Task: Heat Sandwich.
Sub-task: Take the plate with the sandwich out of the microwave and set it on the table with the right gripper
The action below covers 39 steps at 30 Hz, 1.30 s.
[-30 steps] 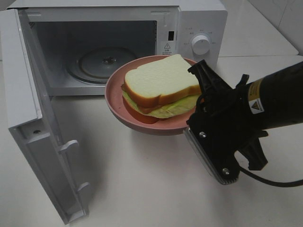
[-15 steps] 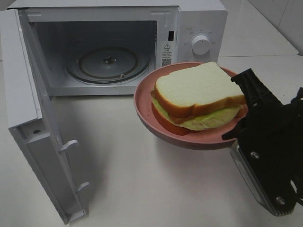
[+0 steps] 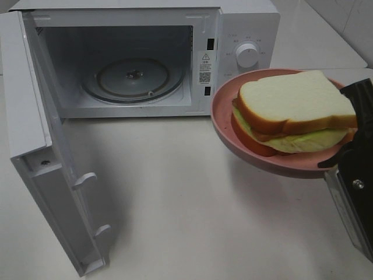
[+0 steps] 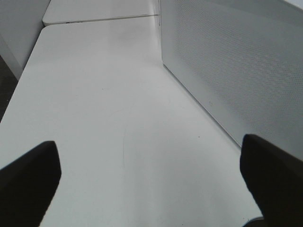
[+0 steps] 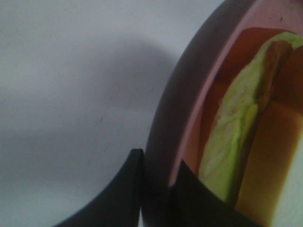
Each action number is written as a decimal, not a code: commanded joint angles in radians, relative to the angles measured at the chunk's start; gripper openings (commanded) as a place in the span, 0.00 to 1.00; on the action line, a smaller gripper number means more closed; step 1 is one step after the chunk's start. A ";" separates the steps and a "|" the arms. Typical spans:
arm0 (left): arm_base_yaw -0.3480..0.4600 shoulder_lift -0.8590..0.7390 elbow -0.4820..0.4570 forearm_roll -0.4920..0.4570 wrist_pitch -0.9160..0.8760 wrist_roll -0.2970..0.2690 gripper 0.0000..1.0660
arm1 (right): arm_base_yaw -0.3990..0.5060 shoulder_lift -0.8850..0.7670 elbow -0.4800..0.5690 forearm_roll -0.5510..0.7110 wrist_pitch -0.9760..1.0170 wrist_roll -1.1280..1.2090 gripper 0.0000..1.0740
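Aloft at the right of the scene, the sandwich (image 3: 294, 111) sat on a round pink plate (image 3: 224, 114) that the right gripper (image 5: 156, 182) held clear of the white table (image 3: 175, 198), in front of and to the right of the open microwave (image 3: 245, 23). From the high camera, only part of that gripper showed at the frame's right edge, its black body meeting the plate's right rim. The right wrist camera gave the closer look: two dark fingers (image 5: 125, 189) pinched the plate's edge between them, one against the outside wall and one inside the rim, with the sandwich's pale green filling (image 5: 232, 156) and orange-brown crust just beyond. The sandwich, white bread on top, was smaller than the plate and lay toward its middle. The microwave's door (image 3: 35, 146) stood swung wide to the left, exposing the glass turntable (image 3: 133, 79) in the cavity, with a round dial (image 3: 247, 54) on the control panel. The left gripper (image 4: 151, 179) was out of the high camera's view; its own wrist camera showed both dark fingertips (image 4: 28, 179) spread wide apart over bare tabletop, holding nothing, beside a perforated white wall (image 4: 236, 61) of the microwave.
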 commanded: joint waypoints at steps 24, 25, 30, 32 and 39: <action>-0.006 -0.021 0.004 0.001 -0.006 -0.001 0.92 | 0.004 -0.008 -0.004 -0.218 0.267 0.559 0.01; -0.006 -0.021 0.004 0.001 -0.006 -0.001 0.92 | 0.004 -0.007 -0.004 -0.234 0.292 0.600 0.01; -0.006 -0.021 0.004 0.001 -0.006 -0.001 0.92 | 0.004 -0.007 -0.004 -0.297 0.344 0.772 0.01; -0.006 -0.021 0.004 0.001 -0.006 -0.001 0.92 | 0.004 -0.007 -0.004 -0.312 0.361 0.838 0.01; -0.006 -0.021 0.004 0.001 -0.006 -0.001 0.92 | 0.004 0.014 -0.004 -0.348 0.394 0.973 0.01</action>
